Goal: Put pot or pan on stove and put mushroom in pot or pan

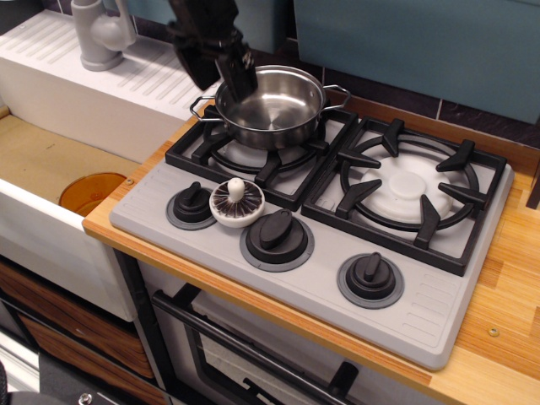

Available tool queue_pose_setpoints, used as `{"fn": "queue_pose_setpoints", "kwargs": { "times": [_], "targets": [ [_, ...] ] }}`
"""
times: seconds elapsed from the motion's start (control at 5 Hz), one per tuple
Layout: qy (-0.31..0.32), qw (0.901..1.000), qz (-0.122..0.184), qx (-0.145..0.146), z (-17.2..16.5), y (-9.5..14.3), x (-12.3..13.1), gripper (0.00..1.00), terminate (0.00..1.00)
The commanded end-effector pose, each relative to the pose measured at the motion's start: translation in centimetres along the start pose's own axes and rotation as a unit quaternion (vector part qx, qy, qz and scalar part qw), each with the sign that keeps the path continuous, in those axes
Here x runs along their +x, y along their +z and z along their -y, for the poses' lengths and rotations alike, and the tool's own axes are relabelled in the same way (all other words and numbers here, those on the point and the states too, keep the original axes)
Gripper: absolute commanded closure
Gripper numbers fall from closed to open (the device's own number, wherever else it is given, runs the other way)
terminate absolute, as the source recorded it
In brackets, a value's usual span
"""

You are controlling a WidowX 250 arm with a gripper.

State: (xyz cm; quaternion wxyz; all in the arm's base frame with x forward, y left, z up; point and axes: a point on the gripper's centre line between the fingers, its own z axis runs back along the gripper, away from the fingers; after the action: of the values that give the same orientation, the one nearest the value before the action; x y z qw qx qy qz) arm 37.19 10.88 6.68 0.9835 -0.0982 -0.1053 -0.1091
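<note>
A: Where is the gripper (pixel 221 72)?

B: At the upper left, black, hanging over the left rim of the pot (pixel 272 108). One finger (pixel 239 78) reaches down past the rim; the other stands just outside it.

A: Is it clamped on anything?

B: No. The fingers stand apart and hold nothing.

A: And the pot?

B: Directly below and to the right of the gripper, resting on the left burner grate (pixel 263 152) of the stove (pixel 321 211).

A: The mushroom (pixel 236 202)?

B: Well below the gripper, toward the front, gills up on the grey stove panel, between the two left knobs: the small one (pixel 192 204) and the middle one (pixel 277 238).
</note>
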Motion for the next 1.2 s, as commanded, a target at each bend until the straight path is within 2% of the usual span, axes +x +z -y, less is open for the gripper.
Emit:
{"fn": "queue_pose_setpoints", "kwargs": {
  "times": [0.0, 0.2, 0.4, 1.0],
  "targets": [
    [-0.015, 0.9992, 0.025, 0.028, 1.0, 6.1, 2.6, 0.0, 0.0],
    [-0.02, 0.9994, 0.003, 0.029, 1.5, 7.9, 3.0, 0.0, 0.0],
    [-0.049, 0.9975, -0.047, 0.02, 2.7, 9.9, 3.8, 0.0, 0.0],
    [-0.049, 0.9975, -0.047, 0.02, 2.7, 9.9, 3.8, 0.0, 0.0]
  ]
}}
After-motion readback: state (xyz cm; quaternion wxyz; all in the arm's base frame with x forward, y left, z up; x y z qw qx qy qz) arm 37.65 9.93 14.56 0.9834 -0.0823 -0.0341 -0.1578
